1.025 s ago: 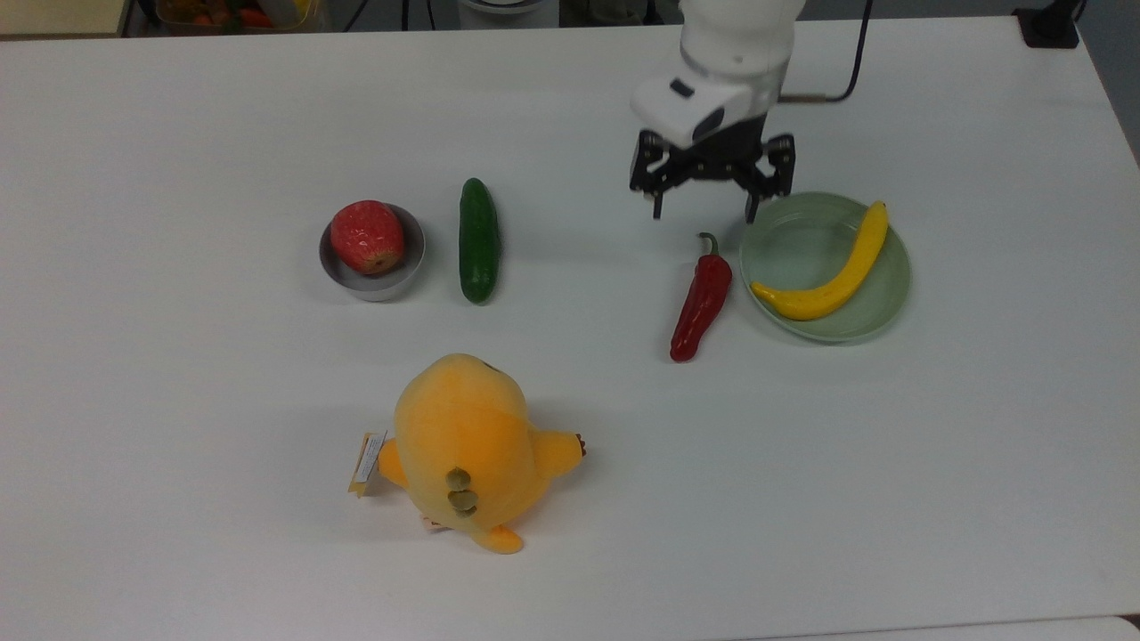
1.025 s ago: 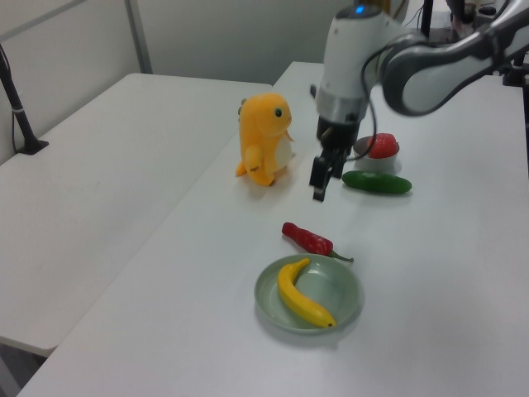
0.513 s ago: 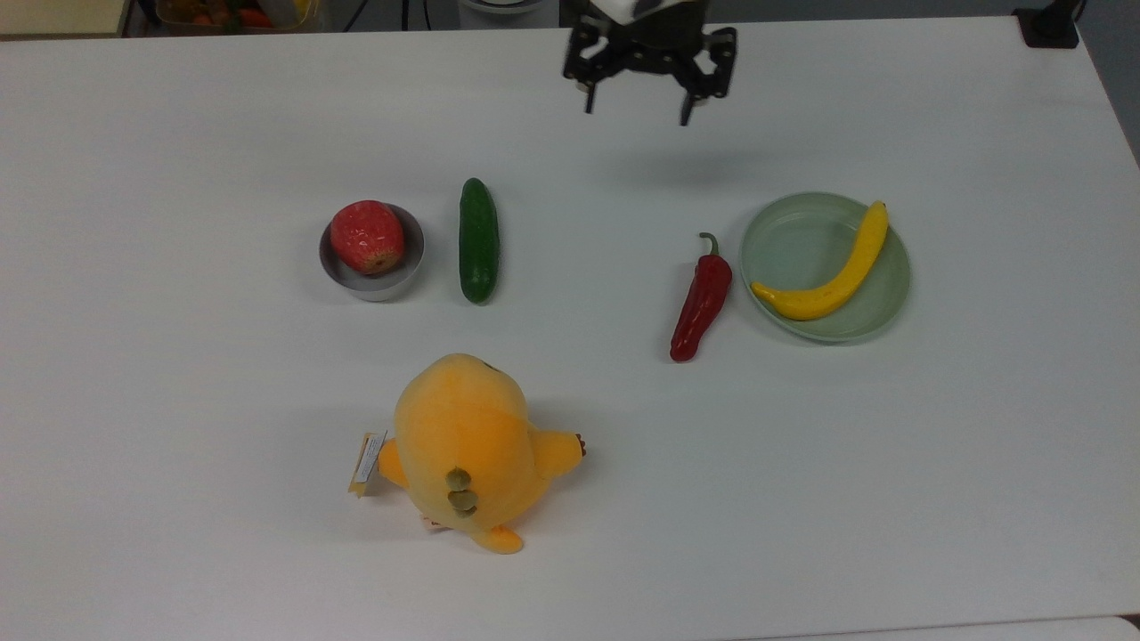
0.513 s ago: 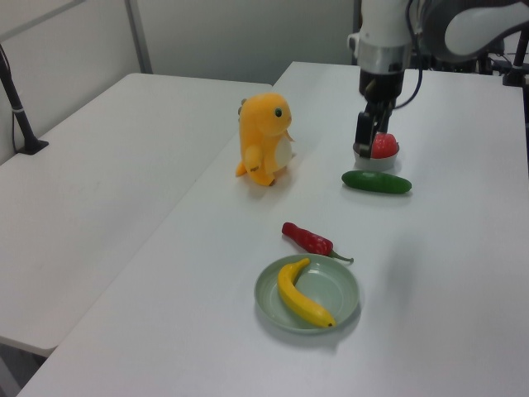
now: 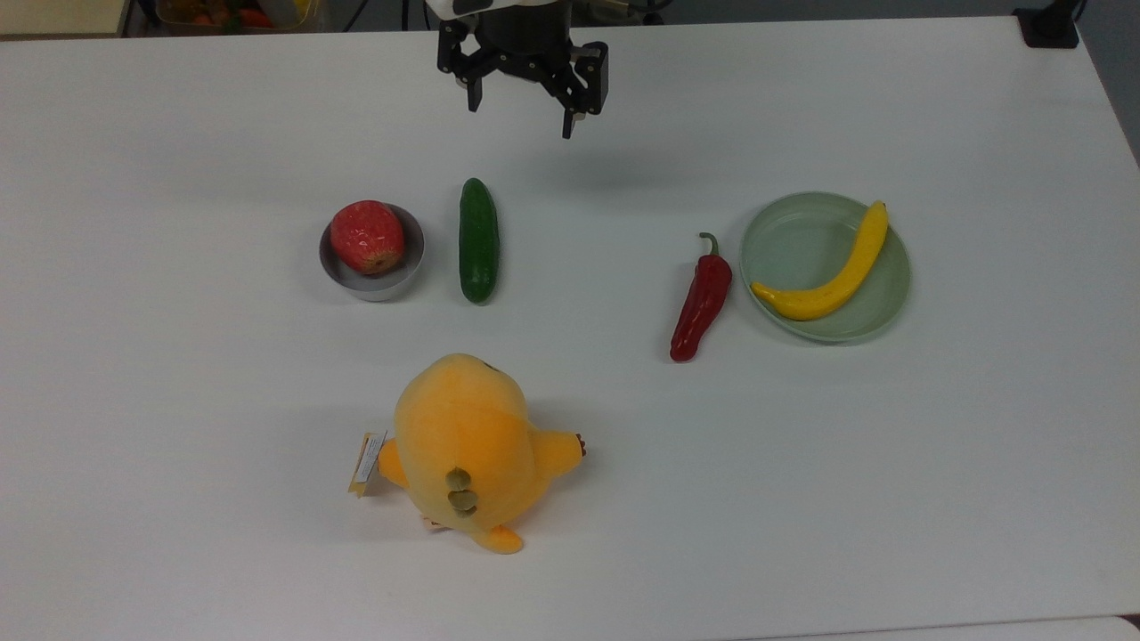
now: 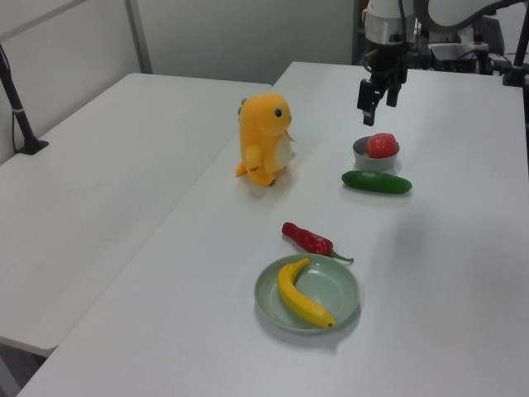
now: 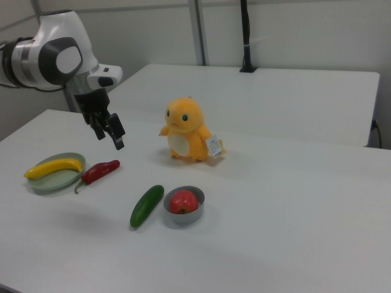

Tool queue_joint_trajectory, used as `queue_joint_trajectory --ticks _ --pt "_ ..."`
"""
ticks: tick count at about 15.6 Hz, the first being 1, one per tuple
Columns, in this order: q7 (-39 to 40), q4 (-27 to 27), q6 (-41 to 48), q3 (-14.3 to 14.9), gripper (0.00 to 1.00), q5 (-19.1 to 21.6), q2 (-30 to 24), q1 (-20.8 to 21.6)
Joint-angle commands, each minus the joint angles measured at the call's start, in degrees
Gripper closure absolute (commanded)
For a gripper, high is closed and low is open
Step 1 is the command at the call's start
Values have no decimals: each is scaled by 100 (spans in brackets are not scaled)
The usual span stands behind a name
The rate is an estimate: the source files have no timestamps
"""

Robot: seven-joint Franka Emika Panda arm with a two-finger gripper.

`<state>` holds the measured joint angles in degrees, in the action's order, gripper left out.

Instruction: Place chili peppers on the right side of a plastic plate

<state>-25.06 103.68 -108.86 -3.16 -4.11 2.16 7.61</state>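
A glossy dark red chili pepper (image 5: pixel 701 298) (image 6: pixel 309 240) (image 7: pixel 101 171) lies flat on the white table. It sits just off the plastic plate's rim, on the top view's left and the right view's right. The pale green plastic plate (image 5: pixel 793 240) (image 6: pixel 340 287) (image 7: pixel 44 185) holds a yellow banana (image 5: pixel 837 276) (image 6: pixel 302 294) (image 7: pixel 54 167). My gripper (image 5: pixel 520 116) (image 6: pixel 376 101) (image 7: pixel 110 138) hangs open and empty above the table's far part in the top view. It is well away from the chili and closer to the cucumber's far end.
A dark green cucumber (image 5: pixel 478 239) (image 6: pixel 377 182) (image 7: pixel 146 206) lies beside a small grey bowl (image 5: pixel 414 263) (image 7: pixel 197 212) holding a red fruit (image 5: pixel 366 235) (image 6: pixel 381 145). An orange plush toy (image 5: pixel 468 450) (image 6: pixel 264 136) (image 7: pixel 185 130) stands near the top view's lower middle.
My gripper has left its spot over the chili and plate, moving toward the far edge and the top view's left. It stayed open. The chili has not moved.
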Motion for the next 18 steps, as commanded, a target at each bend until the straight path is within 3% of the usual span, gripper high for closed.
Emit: queue_joint_trajectory --ticks 1,7,18 --pt "36 100 -373 157 0 226 91 39" --pt "-17 100 -531 254 0 630 162 92" --pt "669 135 -373 298 0 561 30 153"
